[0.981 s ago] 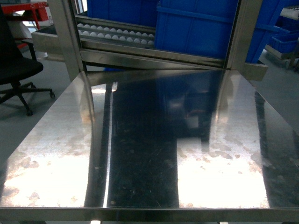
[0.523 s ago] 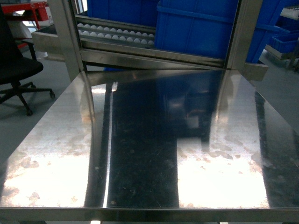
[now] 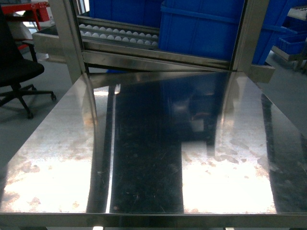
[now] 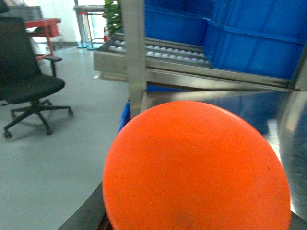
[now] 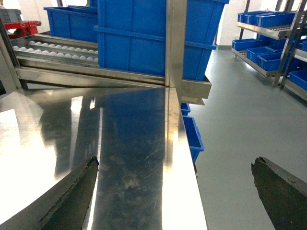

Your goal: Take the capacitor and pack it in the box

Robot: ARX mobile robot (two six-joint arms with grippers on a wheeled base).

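A large orange round body [image 4: 196,167], apparently the capacitor, fills the lower half of the left wrist view right in front of the camera, off any surface. It covers my left gripper's jaws; only a dark finger [image 4: 88,215] shows beside it at lower left. My right gripper [image 5: 173,162] stands open above the right edge of the steel table [image 5: 129,143], with nothing between its dark fingers [image 5: 76,191]. The box is out of view. Neither gripper shows in the head view, only the bare steel table [image 3: 144,158].
Behind the table stands a steel rack with a roller conveyor [image 3: 120,34] and big blue bins [image 3: 206,28]. Steel posts [image 3: 67,38] flank the far edge. A black office chair [image 3: 14,72] is at left. Small blue bins [image 5: 192,132] sit below the table's right edge.
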